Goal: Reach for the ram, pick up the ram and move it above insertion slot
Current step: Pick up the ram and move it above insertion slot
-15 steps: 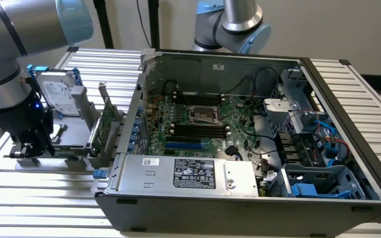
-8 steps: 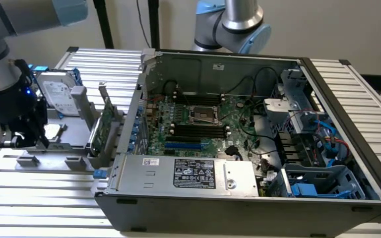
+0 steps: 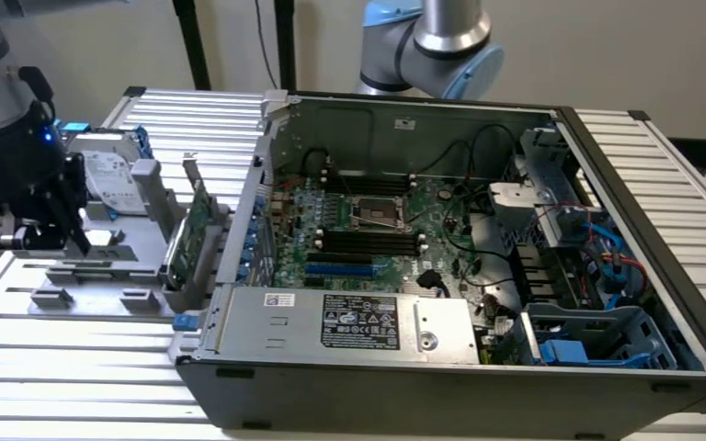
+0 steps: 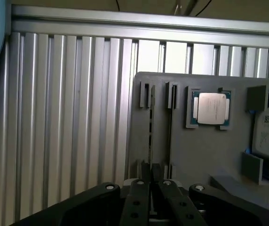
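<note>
— Exterior view: where's your gripper (image 3: pixel 47 241)?
— Over the grey parts holder (image 3: pixel 98 276), well apart from the insertion slot (image 3: pixel 359 241).
— Wrist view?
— Jaws slightly apart, holding the ram (image 4: pixel 149 129), edge-on, out of its groove. By my reading, pickup is done.

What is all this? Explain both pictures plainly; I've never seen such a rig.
This is a robot arm ending in a gripper. The exterior view comes from a camera off the arm; the wrist view from a camera on the wrist. On the slatted table stands an open computer case whose memory sockets include the insertion slot. Beside it, a grey tray carries a hard drive, a green card and a processor chip. The gripper hovers over the tray, holding the ram.
</note>
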`<state>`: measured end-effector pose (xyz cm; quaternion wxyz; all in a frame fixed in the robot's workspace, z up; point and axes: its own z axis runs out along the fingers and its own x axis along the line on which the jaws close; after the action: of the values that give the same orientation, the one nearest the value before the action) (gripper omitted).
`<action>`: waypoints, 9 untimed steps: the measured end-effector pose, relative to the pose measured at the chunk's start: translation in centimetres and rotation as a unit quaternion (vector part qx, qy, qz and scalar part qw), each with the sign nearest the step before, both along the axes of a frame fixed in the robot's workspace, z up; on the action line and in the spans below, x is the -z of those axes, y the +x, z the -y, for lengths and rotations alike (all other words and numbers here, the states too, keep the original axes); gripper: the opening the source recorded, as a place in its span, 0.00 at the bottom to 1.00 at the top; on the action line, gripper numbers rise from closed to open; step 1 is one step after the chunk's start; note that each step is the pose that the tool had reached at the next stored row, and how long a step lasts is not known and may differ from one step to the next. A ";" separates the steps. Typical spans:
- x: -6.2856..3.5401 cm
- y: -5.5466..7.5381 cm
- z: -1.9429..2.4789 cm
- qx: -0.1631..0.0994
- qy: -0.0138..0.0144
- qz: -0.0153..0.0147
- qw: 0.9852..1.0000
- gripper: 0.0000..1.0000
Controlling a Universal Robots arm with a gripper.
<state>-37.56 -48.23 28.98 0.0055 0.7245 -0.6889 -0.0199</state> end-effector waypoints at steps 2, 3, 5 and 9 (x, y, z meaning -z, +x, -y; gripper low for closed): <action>-0.89 0.8 0.01 0.000 0.002 0.000 1.000 0.14; -1.33 1.1 0.00 -0.001 0.003 0.000 1.000 0.14; -2.27 1.9 0.00 -0.001 0.005 0.000 1.000 0.14; -4.08 3.4 0.01 -0.002 0.007 0.000 1.000 0.14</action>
<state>-34.13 -48.24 33.06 0.0002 0.7258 -0.6875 -0.0250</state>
